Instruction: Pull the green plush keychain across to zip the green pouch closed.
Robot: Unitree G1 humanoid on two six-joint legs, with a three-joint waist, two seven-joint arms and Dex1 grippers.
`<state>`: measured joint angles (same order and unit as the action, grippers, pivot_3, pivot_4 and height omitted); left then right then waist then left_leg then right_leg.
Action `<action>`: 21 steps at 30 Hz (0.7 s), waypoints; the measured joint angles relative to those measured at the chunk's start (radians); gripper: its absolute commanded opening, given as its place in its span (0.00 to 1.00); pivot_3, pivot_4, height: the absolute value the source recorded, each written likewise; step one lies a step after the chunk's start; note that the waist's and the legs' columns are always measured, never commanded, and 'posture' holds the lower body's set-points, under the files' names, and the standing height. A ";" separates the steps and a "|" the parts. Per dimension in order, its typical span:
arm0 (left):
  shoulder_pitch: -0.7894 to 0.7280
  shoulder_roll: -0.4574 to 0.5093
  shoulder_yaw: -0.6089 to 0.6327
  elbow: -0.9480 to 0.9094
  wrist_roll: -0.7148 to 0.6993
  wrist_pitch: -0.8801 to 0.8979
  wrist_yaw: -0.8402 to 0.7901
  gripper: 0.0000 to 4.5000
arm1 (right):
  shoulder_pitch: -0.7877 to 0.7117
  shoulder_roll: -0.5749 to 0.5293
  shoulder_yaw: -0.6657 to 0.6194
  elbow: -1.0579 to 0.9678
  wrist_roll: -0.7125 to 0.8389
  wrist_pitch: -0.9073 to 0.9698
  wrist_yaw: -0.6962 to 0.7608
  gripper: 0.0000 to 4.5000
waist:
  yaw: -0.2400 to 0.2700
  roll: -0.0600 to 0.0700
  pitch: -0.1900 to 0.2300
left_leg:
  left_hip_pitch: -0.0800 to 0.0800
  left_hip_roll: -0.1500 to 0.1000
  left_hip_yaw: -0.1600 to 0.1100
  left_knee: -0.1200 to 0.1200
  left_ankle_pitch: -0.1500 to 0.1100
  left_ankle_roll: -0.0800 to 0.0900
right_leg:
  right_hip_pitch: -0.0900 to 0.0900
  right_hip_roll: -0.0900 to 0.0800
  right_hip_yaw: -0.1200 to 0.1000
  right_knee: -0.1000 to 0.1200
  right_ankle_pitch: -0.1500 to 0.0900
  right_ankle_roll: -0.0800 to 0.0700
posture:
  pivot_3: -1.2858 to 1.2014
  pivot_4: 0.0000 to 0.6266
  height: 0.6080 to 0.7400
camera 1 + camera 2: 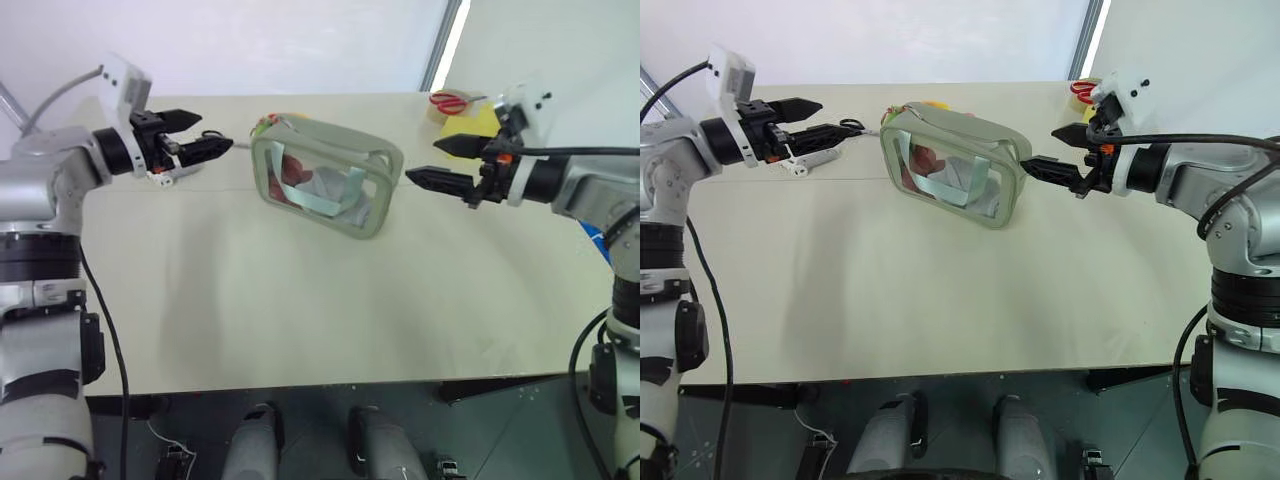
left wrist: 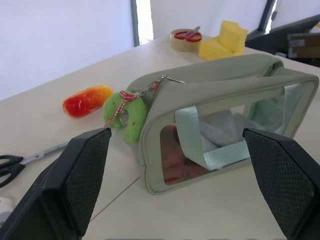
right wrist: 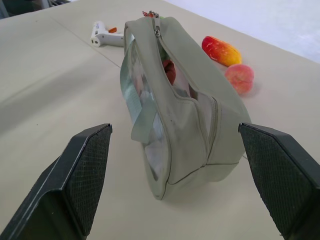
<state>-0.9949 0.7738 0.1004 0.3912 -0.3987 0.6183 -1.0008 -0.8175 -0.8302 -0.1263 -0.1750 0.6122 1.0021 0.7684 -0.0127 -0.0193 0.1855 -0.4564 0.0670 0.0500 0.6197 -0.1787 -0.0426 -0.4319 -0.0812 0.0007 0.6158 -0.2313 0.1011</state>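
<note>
A pale desk (image 1: 300, 320) stands against a white wall, and the pouch (image 1: 325, 175) sits upright toward its far edge, about midway along it, window facing the robot. The keychain (image 2: 126, 115) hangs from the zipper pull at the pouch's left end, just off the fabric.

Judging from the right wrist view, the zipper gapes along the top, red contents showing through the slit, so the closing is not yet done; the pull looks parked at the left end and the whole run to the right end remains. Nothing is held. The left gripper (image 1: 192, 135) hovers just beside the keychain end with its fingers spread wide; the right gripper (image 1: 447, 163) hovers near the opposite end, fingers likewise spread, touching nothing.

Count: one pouch, one keychain, one red-and-yellow toy (image 2: 86, 100) and one pink ball (image 3: 239, 77) behind the pouch, two yellow blocks (image 2: 223, 40), one tape roll (image 2: 186, 39) and one pair of red scissors at the far right corner, one pair of black scissors (image 2: 22, 162) and one white tool (image 3: 105, 35) toward the left.
</note>
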 measured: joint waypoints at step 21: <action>-0.002 -0.016 0.011 0.039 0.017 -0.055 0.064 1.00 | -0.070 0.026 0.103 0.036 -0.080 -0.077 0.004 0.94 | 0.000 0.000 0.000 | -0.005 0.000 -0.001 0.012 0.000 0.000 | -0.006 0.000 0.000 0.014 0.000 0.000 | 0.52 0.24 1.00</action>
<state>-0.9965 0.7579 0.1115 0.4307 -0.3817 0.5629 -0.9367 -0.8874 -0.8038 -0.0231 -0.1392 0.5324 0.9252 0.7722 -0.0131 -0.0193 0.1855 -0.4610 0.0673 0.0495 0.6312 -0.1786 -0.0424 -0.4375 -0.0811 0.0011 0.6294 -0.2312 0.1013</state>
